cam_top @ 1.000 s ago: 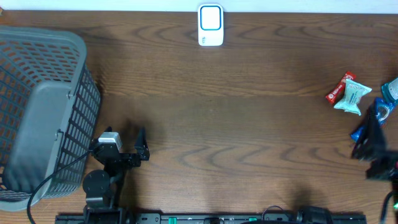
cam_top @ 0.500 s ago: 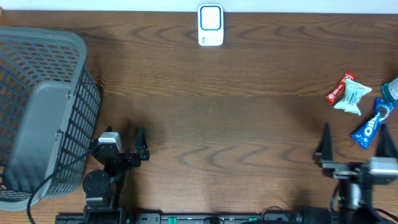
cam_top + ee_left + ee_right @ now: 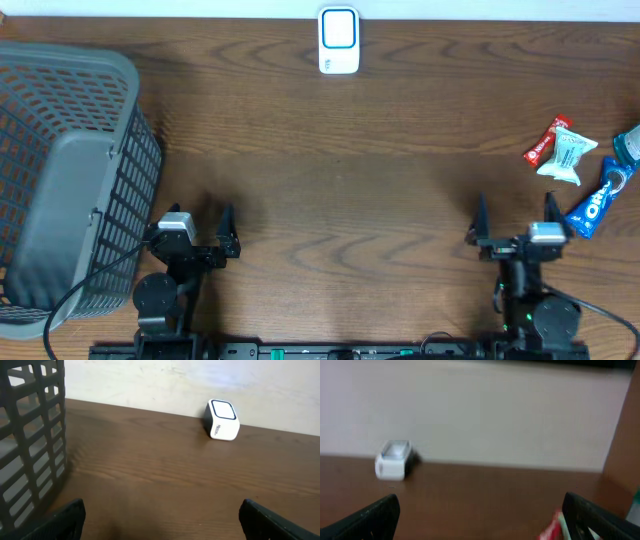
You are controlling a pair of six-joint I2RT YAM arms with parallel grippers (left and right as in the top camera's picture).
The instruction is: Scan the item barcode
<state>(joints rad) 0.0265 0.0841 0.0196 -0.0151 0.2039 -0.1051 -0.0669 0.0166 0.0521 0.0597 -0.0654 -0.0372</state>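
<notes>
A white barcode scanner (image 3: 339,41) with a blue-rimmed face stood at the far edge of a dark wooden table (image 3: 380,180), against a pale wall. Everything else sat on the robot's side of the scanner.

Well to the scanner's left stood a large grey plastic mesh basket (image 3: 60,170), filling that end of the table. Just beside the basket, on its scanner side, was the left gripper (image 3: 197,220), well above the wood. Its two black fingers were spread wide with nothing between them. From its wrist camera the scanner (image 3: 222,420) appeared ahead and a little to the right, with the basket wall (image 3: 30,435) close on the left.

Well to the scanner's right lay the items to be scanned, a small cluster at the table's right edge: a red wrapper (image 3: 546,140) touching a pale green packet (image 3: 567,157), and nearer the robot a blue Oreo packet (image 3: 592,205). A blue-topped object (image 3: 628,145) was cut off by the picture's edge.

The right gripper (image 3: 513,215) sat just beside the Oreo packet, on its scanner side, apart from it. Its fingers were also released, wide apart and empty. Its wrist camera gave a blurred picture: the scanner (image 3: 394,460) far ahead to the left, and a sliver of red wrapper (image 3: 552,532) at the bottom right.
</notes>
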